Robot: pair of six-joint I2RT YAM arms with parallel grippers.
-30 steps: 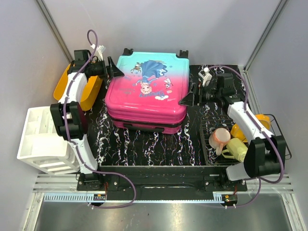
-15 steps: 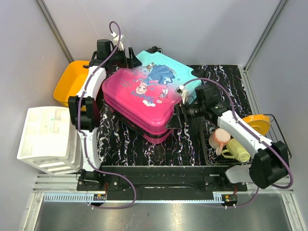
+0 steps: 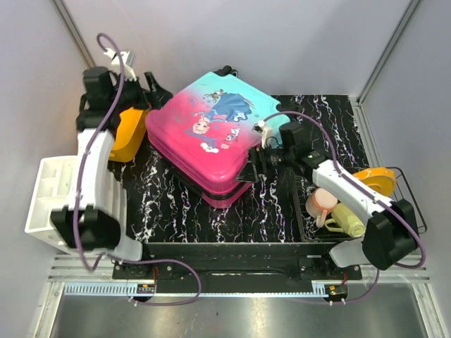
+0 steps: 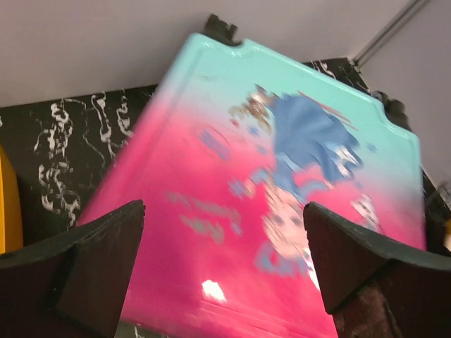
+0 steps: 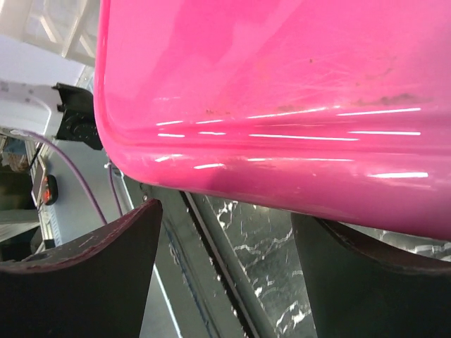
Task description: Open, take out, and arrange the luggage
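Left end effector (image 3: pixel 158 94): fingers spread wide and holding nothing. It hovers off the far-left corner of the suitcase (image 3: pixel 211 137). From its own wrist camera (image 4: pixel 224 211), the printed lid fills the gap between the fingers.
Right end effector (image 3: pixel 252 167): fingers also spread and not clamped, at the suitcase's near-right edge. Its wrist camera (image 5: pixel 225 215) shows the glossy pink shell (image 5: pixel 282 84) just above the fingers. I cannot tell whether they touch it.
Count, arms: two, a left arm (image 3: pixel 95 162) and a right arm (image 3: pixel 345 179).
Count, suitcases: one.
Count, other things: one orange bin (image 3: pixel 130 137), one white rack (image 3: pixel 56 190) and one wire basket (image 3: pixel 299 204). The basket holds one pink cup (image 3: pixel 320 203), one yellow cup (image 3: pixel 345 220) and one orange dish (image 3: pixel 377 179).
Suitcase, place: mid-tabletop (image 3: pixel 169 204), lying flat and closed, turned askew between the two end effectors.
Suitcase, look: a hard shell (image 4: pixel 282 176) fading from teal at the far end to hot pink at the near end. It carries a cartoon figure in a blue dress and has a magenta lower half.
Wheels (image 4: pixel 222 28): two black ones show at the teal end.
Hidden: the suitcase's inside. The bin is largely behind the left arm.
Hard to make out: the print is blurred in the left wrist view. The right wrist view catches only the pink edge.
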